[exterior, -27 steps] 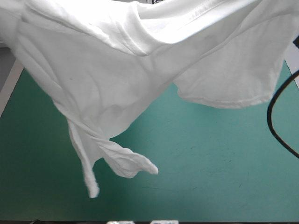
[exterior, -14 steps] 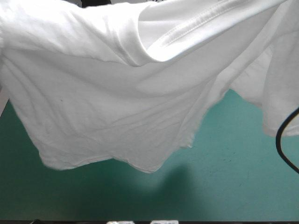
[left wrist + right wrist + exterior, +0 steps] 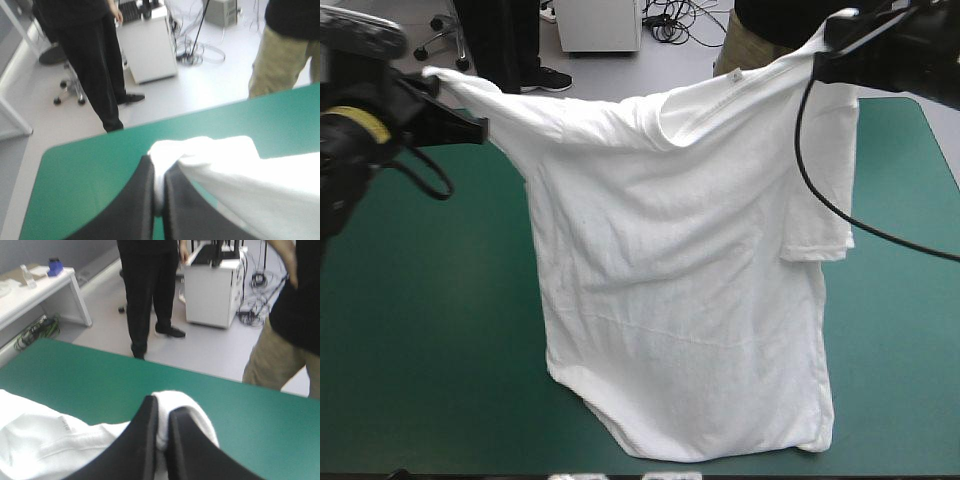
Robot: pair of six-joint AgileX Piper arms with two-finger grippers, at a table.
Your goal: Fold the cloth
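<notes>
Both my jaws pinched tight on the hanging white short-sleeved T-shirt (image 3: 690, 280)!
Light, limp stuff, I reckon: left gripper (image 3: 159, 172) has the ten-o'clock sleeve, right gripper (image 3: 162, 415) the one-o'clock shoulder, both good holds.

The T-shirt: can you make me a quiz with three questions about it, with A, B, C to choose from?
1. Where is the T-shirt? A crumpled on the table; B held up by the left gripper and right gripper; C on the floor.
2. What colour is the table cover? A red; B yellow; C teal-green.
3. How are the left gripper's fingers? A wide open; B shut on the T-shirt; C holding a box.
Answers: 1 B, it hangs spread between them. 2 C, teal-green shows all around. 3 B, white cloth is pinched between the black fingers.
</notes>
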